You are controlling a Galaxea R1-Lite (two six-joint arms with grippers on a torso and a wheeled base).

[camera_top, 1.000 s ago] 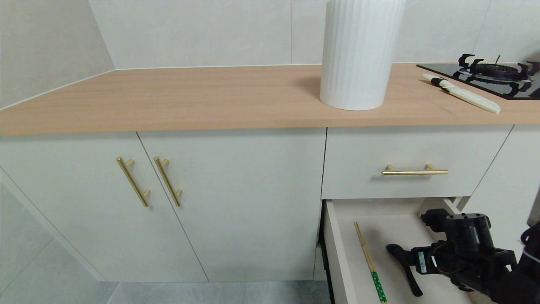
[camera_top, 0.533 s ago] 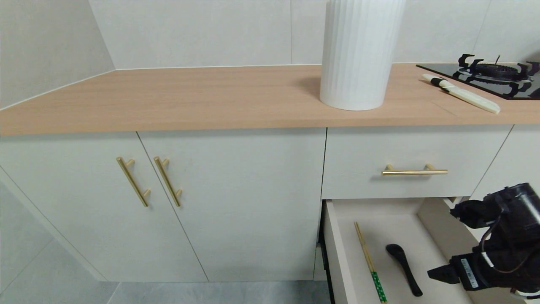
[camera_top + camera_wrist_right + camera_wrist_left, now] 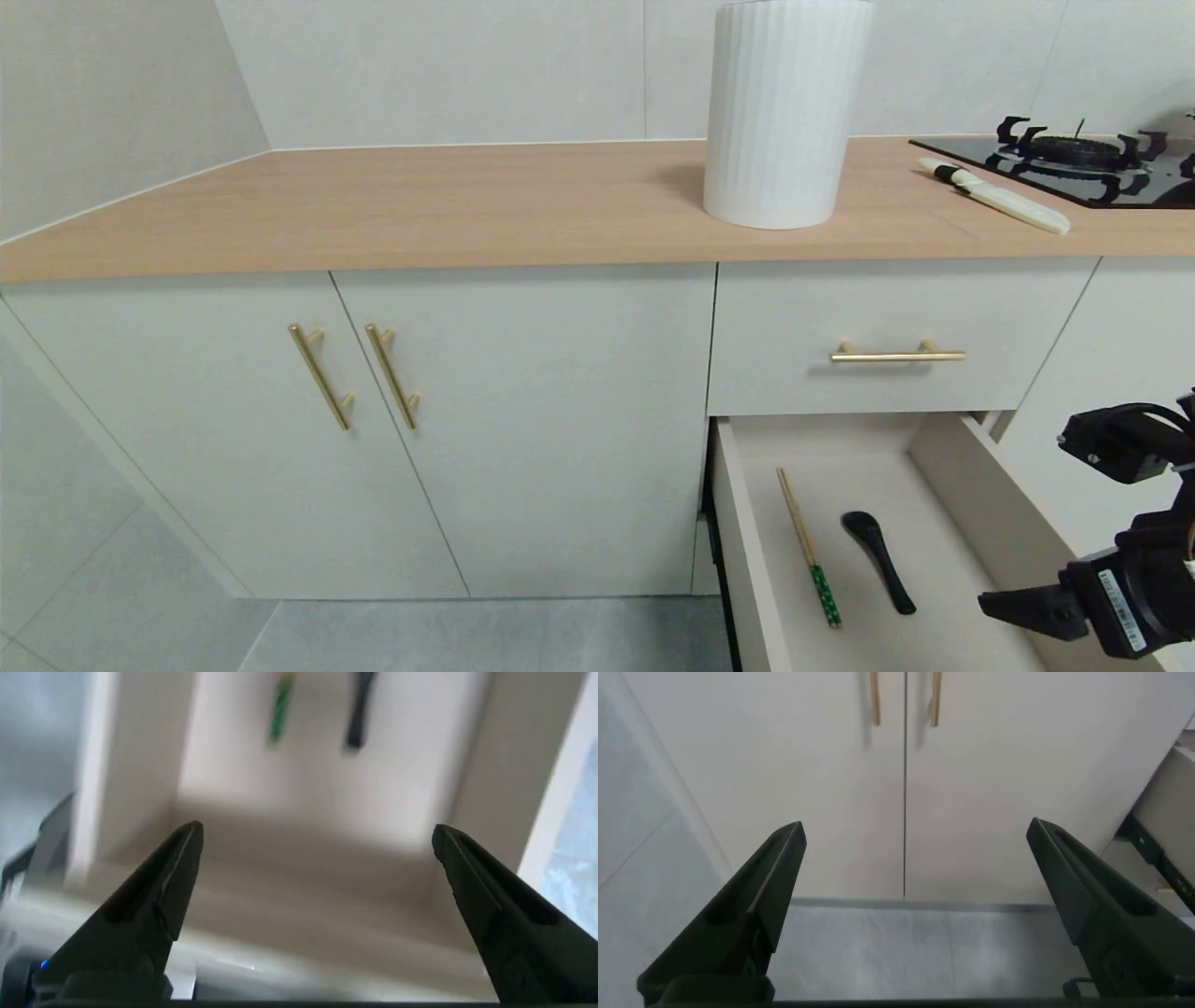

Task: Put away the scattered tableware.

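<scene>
Right end effector (image 3: 313, 905): fingers apart, nothing between them. Hangs at the near right corner of the open drawer (image 3: 738, 523), facing into it.

Left end effector (image 3: 910, 915): fingers apart, empty, low down, facing the cabinet doors (image 3: 906, 775) above the floor.

In the drawer: chopsticks (image 3: 808, 560) along the left wall and a black spoon (image 3: 876, 560) just beside them, lying apart and roughly parallel. Both well clear of the right end effector, inward and to its left.

Above: a closed drawer (image 3: 896, 355), then the worktop (image 3: 467, 205).

Knife (image 3: 994, 194) not yet put away. It lies flat and diagonal on the worktop, between the white ribbed canister (image 3: 775, 112) and the stove (image 3: 1074, 154), touching neither. Well apart from the right end effector: up and farther back.

Step in hand, by my reading: fetch the knife.
- Rise clear of the drawer's right wall and the closed drawer's front before going in.
- Come down from above, with the fingers across the knife's long axis.
- Take the handle end, not the blade.
- Keep off the stove edge.
</scene>
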